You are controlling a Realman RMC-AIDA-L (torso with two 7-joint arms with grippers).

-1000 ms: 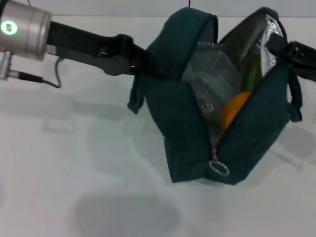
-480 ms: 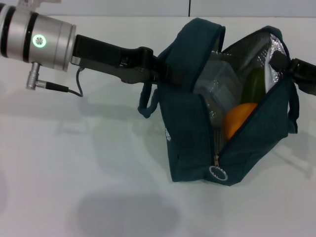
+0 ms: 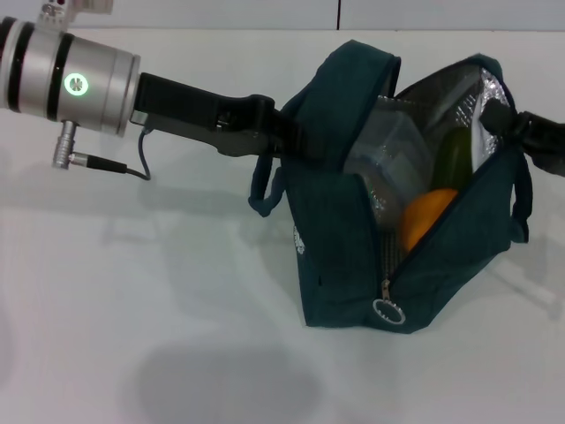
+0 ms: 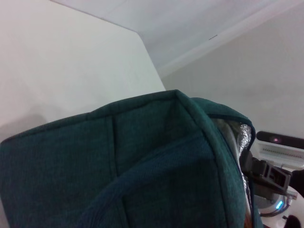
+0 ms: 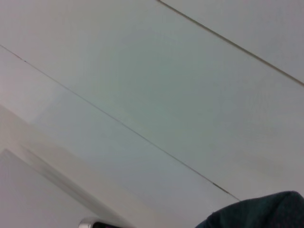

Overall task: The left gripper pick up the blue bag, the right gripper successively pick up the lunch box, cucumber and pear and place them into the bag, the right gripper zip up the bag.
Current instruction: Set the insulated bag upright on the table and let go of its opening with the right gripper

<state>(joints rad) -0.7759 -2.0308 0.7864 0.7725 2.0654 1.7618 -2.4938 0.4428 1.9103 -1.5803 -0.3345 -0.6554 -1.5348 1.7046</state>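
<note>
The blue bag [image 3: 353,247] stands open on the white table [image 3: 132,291], its ring zipper pull [image 3: 388,312] at the low front end. Inside lie the clear lunch box [image 3: 388,159], the cucumber [image 3: 452,162] and the pear [image 3: 425,214] against the foil lining. My left gripper [image 3: 284,137] reaches in from the left and is shut on the bag's left top edge by a handle. The bag's fabric fills the lower part of the left wrist view [image 4: 142,161]. My right gripper [image 3: 501,119] is at the bag's right rim. A corner of the bag shows in the right wrist view [image 5: 266,211].
The left arm's silver cuff [image 3: 75,84], with a green light and a cable, hangs over the table's back left. The table's back edge meets a pale wall [image 3: 265,13]. The right wrist view shows mostly pale wall panels [image 5: 142,95].
My left arm and the bag have shifted to the right and the bag has settled a little lower. The last half second shows almost no motion.
</note>
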